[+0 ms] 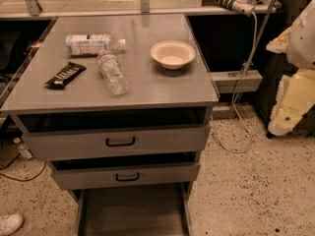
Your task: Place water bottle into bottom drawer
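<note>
The water bottle (112,73) is small, clear and crinkled. It lies on its side near the middle of the grey cabinet top (147,90), cap pointing away. The bottom drawer (133,211) is pulled out at the foot of the cabinet, a wide shallow tray with nothing visible in it. My gripper (288,110) is at the right edge of the view, pale yellow below the white arm. It is off the cabinet's right side, well apart from the bottle.
A bottle with a large white-blue label (89,44) lies at the back left of the top. A black snack bar (65,75) lies at the left and a white bowl (172,54) at the right. Two upper drawers (118,141) with black handles stand slightly open. A cable (241,97) hangs to the right.
</note>
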You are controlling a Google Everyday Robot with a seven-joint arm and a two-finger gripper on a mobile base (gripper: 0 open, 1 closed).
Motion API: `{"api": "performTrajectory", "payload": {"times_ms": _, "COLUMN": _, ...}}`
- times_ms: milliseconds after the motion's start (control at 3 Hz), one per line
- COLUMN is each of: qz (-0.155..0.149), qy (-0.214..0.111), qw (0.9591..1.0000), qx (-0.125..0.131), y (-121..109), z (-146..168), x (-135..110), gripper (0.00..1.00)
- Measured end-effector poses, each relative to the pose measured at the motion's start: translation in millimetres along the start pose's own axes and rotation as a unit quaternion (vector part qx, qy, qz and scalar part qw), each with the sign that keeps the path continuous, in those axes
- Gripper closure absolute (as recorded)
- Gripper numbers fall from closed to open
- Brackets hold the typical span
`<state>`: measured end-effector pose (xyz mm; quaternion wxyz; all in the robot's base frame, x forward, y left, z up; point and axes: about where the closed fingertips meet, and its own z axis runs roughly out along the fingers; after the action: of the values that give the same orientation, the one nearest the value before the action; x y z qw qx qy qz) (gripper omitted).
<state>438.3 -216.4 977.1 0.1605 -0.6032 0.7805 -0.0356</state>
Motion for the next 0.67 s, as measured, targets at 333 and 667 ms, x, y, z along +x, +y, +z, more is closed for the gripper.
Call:
{"api": "performTrajectory", "payload": {"times_ms": 333, "qz": 0.000, "qy": 0.000, "qw": 1.0000, "qx": 0.000, "y": 0.0, "z": 0.0, "x": 0.0, "gripper": 0.00}}
{"api": "performTrajectory", "payload": {"times_ms": 667, "qz": -0.005, "qy": 0.020, "qw": 0.9998, "qx": 0.007, "y": 1.4, "z": -3.7, "x": -7.4, "gripper": 0.00}}
